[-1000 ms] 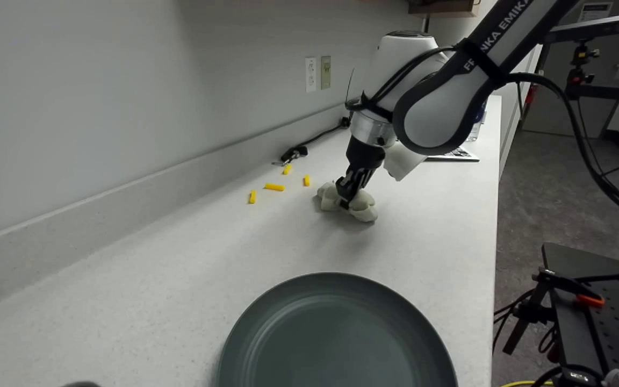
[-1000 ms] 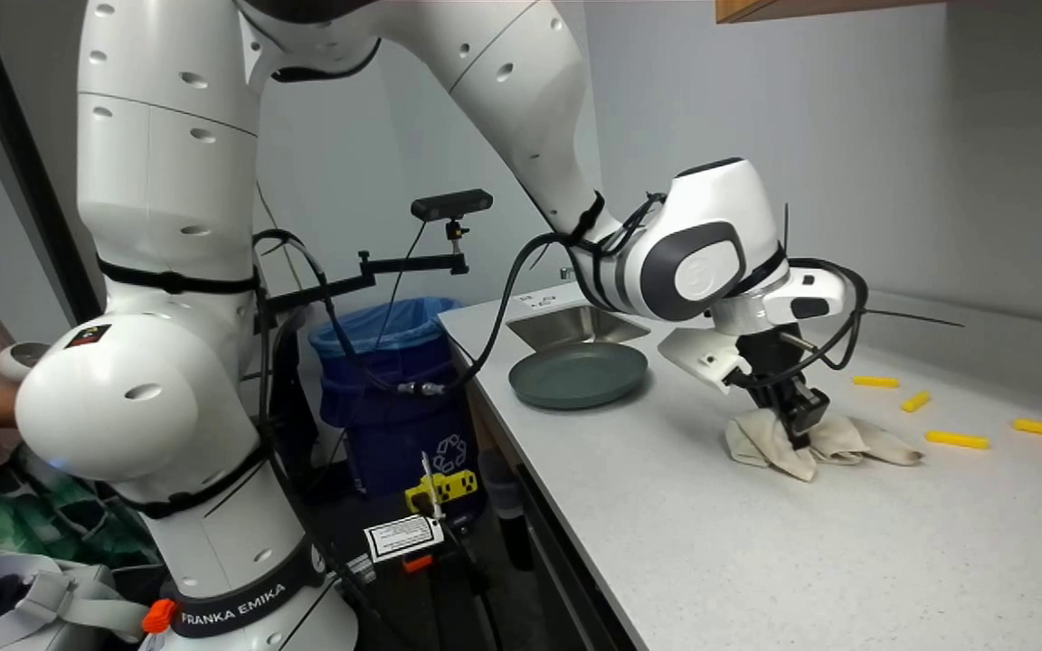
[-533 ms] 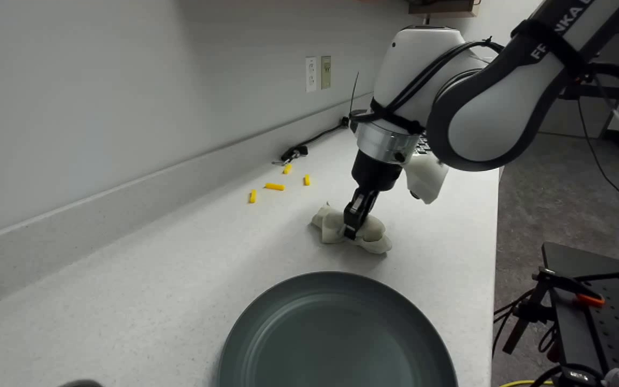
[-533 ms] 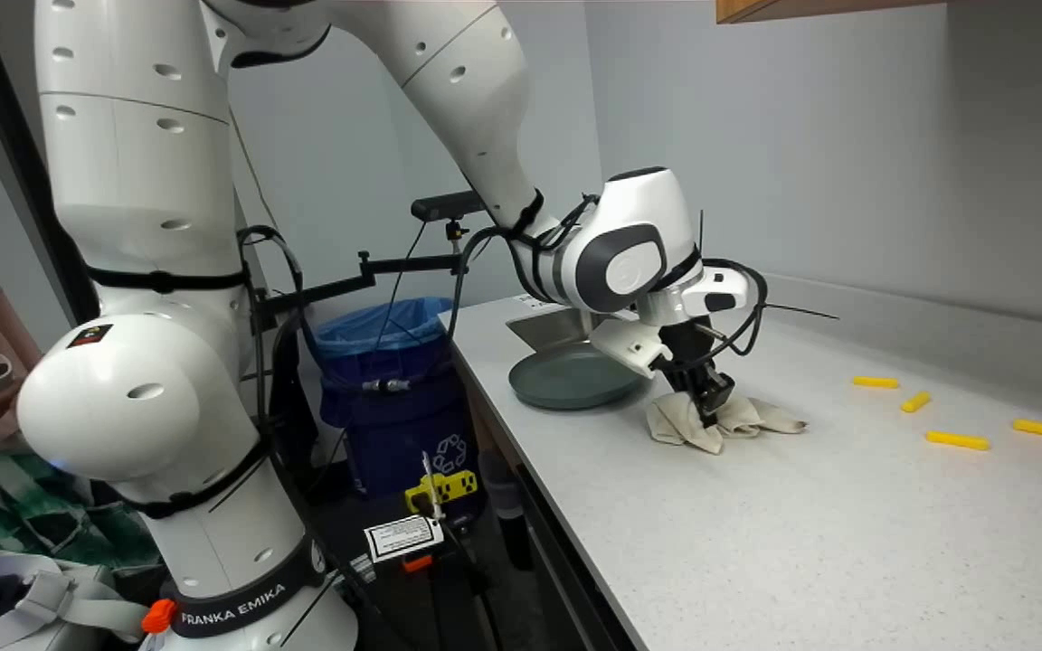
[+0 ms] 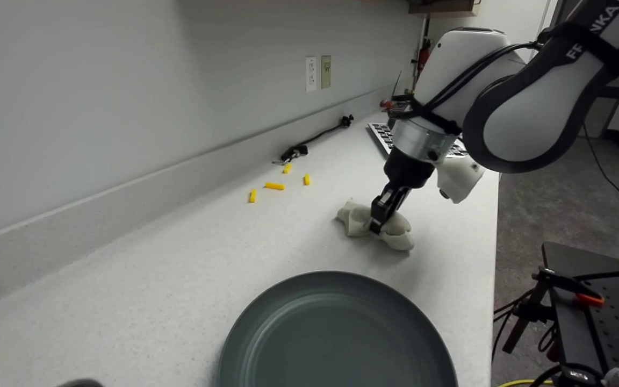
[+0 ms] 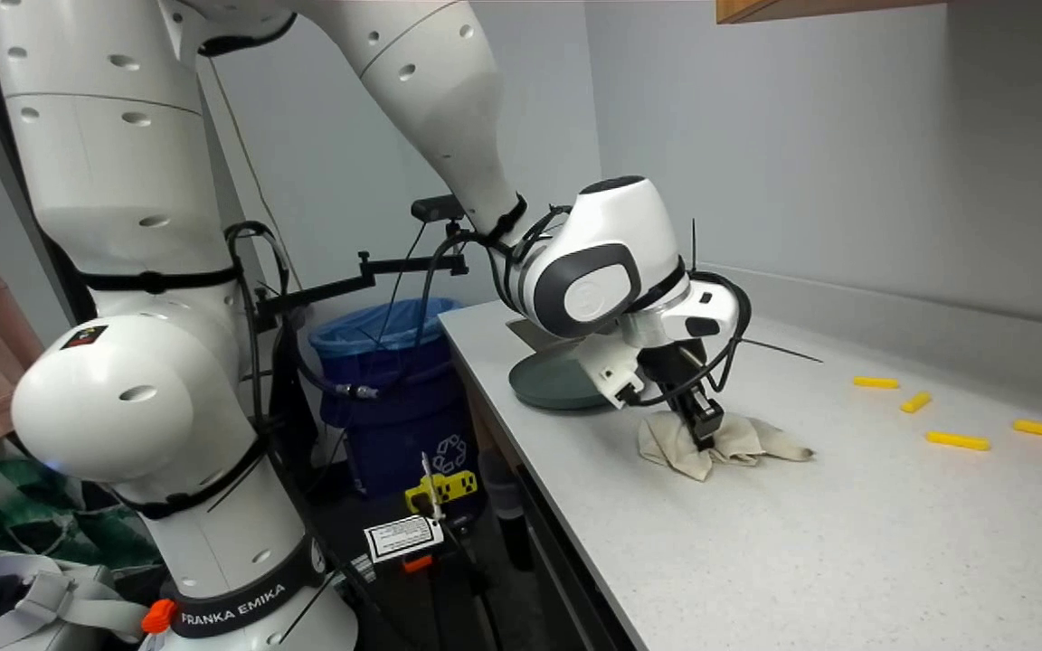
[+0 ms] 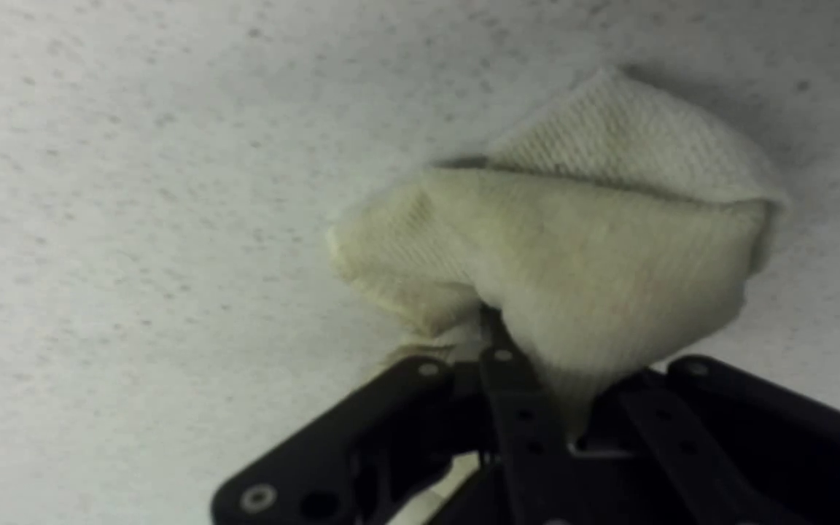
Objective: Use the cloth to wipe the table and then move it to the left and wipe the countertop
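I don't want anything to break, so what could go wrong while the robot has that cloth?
The fingers pinch just part of the cloth, so it might slip out. The dark plate sits on the same counter, so a sweep that way could bump it. Small yellow pieces lie there too, and the cloth might push them around.

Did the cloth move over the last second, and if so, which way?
Yes: in both exterior views the cloth has shifted away from the yellow pieces and toward the dark plate.
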Controlling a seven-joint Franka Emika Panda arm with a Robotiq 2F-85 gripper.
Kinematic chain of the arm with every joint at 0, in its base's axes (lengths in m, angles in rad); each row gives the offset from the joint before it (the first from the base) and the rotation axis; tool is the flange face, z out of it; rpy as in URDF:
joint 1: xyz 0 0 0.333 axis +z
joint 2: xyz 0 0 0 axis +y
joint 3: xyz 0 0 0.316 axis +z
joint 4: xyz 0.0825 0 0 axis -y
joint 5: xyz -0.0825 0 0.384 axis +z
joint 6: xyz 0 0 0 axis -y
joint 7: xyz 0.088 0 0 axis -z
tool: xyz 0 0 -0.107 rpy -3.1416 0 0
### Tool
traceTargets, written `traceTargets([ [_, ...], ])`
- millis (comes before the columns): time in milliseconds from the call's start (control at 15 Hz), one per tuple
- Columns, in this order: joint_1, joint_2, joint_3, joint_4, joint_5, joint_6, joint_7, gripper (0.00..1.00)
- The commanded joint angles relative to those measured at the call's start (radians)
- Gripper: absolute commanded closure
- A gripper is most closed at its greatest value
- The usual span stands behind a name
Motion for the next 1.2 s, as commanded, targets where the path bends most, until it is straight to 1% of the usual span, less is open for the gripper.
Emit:
traceTargets([
  [0, -0.025, -0.028, -0.101, -0.083, -0.032, 0.088, 0.054, 0.97],
  [133, -0.007, -0.021, -0.176, -0.093, -0.062, 0.12, 0.09, 0.97],
  [267, -0.004, -0.018, -0.218, -0.098, -0.071, 0.131, 0.09, 0.97],
  [333, -0.025, -0.028, -0.195, -0.104, -0.051, 0.119, 0.058, 0.97],
  [400, -0.032, -0.032, -0.191, -0.106, -0.048, 0.113, 0.04, 0.97],
  [533, -0.059, -0.05, -0.146, -0.112, -0.022, 0.089, -0.023, 0.97],
  [600, -0.102, -0.06, -0.087, -0.115, 0.008, 0.074, -0.085, 0.97],
  [667, -0.126, -0.062, -0.055, -0.114, 0.025, 0.069, -0.134, 0.97],
  [867, -0.246, -0.062, 0.116, -0.102, 0.161, 0.038, -0.357, 0.97],
  [933, -0.148, -0.114, 0.133, -0.15, 0.142, 0.031, -0.266, 0.97],
  [1000, -0.166, -0.122, 0.189, -0.147, 0.188, 0.015, -0.311, 0.97],
  [1133, -0.146, -0.129, 0.257, -0.134, 0.227, 0.004, -0.305, 0.97],
])
